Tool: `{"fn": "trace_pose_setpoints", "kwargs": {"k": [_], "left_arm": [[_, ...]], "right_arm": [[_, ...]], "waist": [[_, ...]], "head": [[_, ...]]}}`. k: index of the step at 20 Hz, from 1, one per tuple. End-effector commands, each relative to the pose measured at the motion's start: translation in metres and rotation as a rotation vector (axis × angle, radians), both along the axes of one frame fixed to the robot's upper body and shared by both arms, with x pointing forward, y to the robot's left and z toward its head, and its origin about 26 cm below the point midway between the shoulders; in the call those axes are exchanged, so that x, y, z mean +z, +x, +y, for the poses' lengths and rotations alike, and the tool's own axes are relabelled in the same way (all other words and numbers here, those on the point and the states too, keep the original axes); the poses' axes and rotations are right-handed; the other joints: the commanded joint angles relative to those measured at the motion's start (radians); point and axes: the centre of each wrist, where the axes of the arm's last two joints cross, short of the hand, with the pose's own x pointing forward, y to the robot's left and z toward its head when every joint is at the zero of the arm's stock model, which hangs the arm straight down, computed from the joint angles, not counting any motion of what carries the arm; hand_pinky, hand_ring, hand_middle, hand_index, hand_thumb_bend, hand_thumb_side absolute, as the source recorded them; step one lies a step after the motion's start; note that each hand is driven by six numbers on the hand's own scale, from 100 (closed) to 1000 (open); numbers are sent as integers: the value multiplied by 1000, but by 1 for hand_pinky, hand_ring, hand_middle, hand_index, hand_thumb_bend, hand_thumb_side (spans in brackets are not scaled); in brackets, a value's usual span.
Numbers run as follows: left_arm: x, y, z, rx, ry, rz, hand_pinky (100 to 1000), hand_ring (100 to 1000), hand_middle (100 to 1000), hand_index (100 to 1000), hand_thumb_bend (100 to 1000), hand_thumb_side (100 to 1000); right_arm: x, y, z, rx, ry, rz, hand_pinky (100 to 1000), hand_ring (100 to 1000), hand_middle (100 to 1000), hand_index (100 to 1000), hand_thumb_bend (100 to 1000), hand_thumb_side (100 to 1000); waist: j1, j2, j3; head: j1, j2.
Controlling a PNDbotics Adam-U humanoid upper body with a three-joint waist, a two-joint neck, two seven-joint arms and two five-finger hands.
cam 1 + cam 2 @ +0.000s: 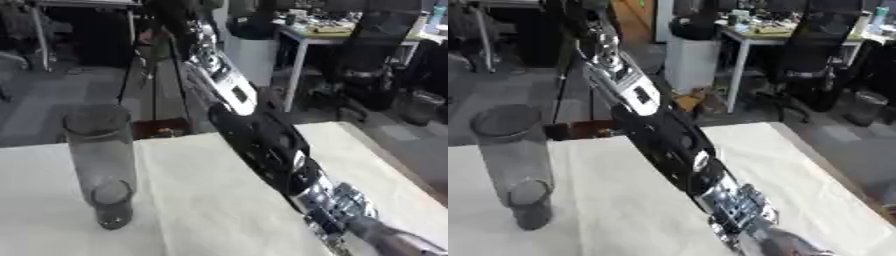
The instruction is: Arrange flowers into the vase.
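The table, covered in a pale cloth, fills the lower half of what you see, and its right edge runs down toward the lower right corner. One arm crosses it on a long diagonal, entering from the lower right and running up to the top, black with silver joints. By the side it enters on I take it for your right arm, though it ends in the upper middle, so treat that as a judgement.

The hand at its end is cut off by the top edge. Only the wrist and a dark part of the hand show, so you cannot tell whether the fingers are open or curled, or whether they hold anything. Your left hand shows in neither view.

The vase stands upright near the table's left edge, a tall clear cylinder with its mouth facing up and nothing in it that I can make out. It lies to the left of the arm and well apart from the hand, with nothing between them.

No flowers show anywhere on the table. Any stem must travel left and come down along the vase's upright axis; the forearm itself is what could knock the vase.
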Motion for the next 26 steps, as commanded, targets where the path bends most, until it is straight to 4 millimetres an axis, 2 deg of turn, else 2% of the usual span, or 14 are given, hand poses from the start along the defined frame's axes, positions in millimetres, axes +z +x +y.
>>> {"fn": "trace_pose_setpoints", "kwargs": {"k": [1, 12, 20, 26], "left_arm": [[9, -2, -1, -15, 7, -29, 639, 930, 952, 958, 100, 1000], [8, -2, -2, -32, 4, -24, 643, 928, 948, 959, 100, 1000], [12, -2, -6, -57, 1, -30, 645, 928, 947, 959, 100, 1000], [13, -2, -8, -68, 0, -33, 645, 928, 948, 959, 100, 1000]], "right_arm": [[16, -9, 4, -3, -13, -25, 100, 1000, 100, 100, 162, 312], [22, -21, 17, 68, -12, 27, 100, 1000, 100, 100, 178, 306], [17, -15, 18, 112, 52, 131, 100, 1000, 100, 100, 193, 294], [14, -12, 20, 122, 88, 156, 100, 1000, 100, 100, 195, 288]], "waist": [[2, -27, 6], [3, -52, 16], [-6, -66, 23], [-15, -67, 29]], "head": [[-7, 4], [-24, 15], [-16, 33], [-8, 33]]}}
